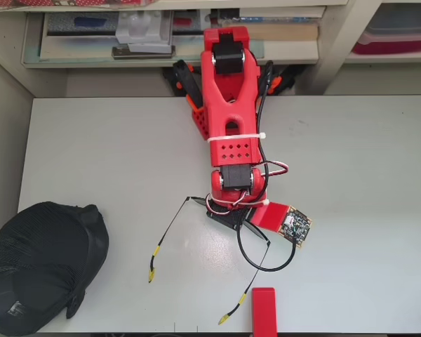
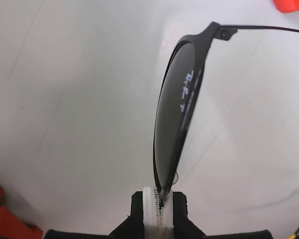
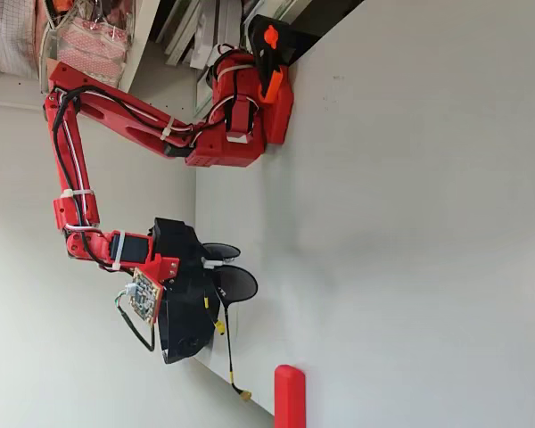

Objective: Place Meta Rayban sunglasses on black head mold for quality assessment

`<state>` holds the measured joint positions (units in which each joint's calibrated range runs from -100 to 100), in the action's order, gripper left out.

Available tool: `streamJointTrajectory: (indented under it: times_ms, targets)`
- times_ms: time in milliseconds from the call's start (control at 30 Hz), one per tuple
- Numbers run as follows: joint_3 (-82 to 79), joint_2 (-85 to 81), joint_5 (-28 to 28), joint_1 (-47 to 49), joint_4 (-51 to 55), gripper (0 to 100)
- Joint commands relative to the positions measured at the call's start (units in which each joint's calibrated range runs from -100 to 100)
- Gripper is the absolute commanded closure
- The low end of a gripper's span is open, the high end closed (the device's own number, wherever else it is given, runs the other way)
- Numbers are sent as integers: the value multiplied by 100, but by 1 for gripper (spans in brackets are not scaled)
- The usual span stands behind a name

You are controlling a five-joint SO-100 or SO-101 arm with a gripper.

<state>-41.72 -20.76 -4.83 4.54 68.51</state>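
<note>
My gripper [image 2: 163, 199] is shut on the nose bridge between the two dark round lenses of the sunglasses [image 2: 177, 114], white pads pinching the frame. In the overhead view the gripper [image 1: 231, 214] is at mid-table, and the sunglasses [image 1: 170, 235] trail two slim temples with yellow tips toward the front edge. The head mold [image 1: 42, 267], large, matte black and ribbed, rests at the front left corner, well left of the gripper. The fixed view lies on its side. There the sunglasses [image 3: 241, 285] hang from the gripper [image 3: 212, 265] just off the table, with the head mold [image 3: 183, 321] behind them.
A small red block [image 1: 264, 312] lies at the table's front edge, right of the temple tips, and also shows in the fixed view as the red block [image 3: 290, 397]. The arm's base [image 1: 228, 77] stands at the back centre. Shelves with boxes run behind the table.
</note>
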Motion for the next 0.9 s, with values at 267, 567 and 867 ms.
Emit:
streamJointTrajectory:
  times_ms: [267,567,867]
  targets:
    - [296,-501,550,-397,-10,100]
    - [1115,-501,1548,-1182,301,100]
    - [2662,-501,2072,-2205,1573,100]
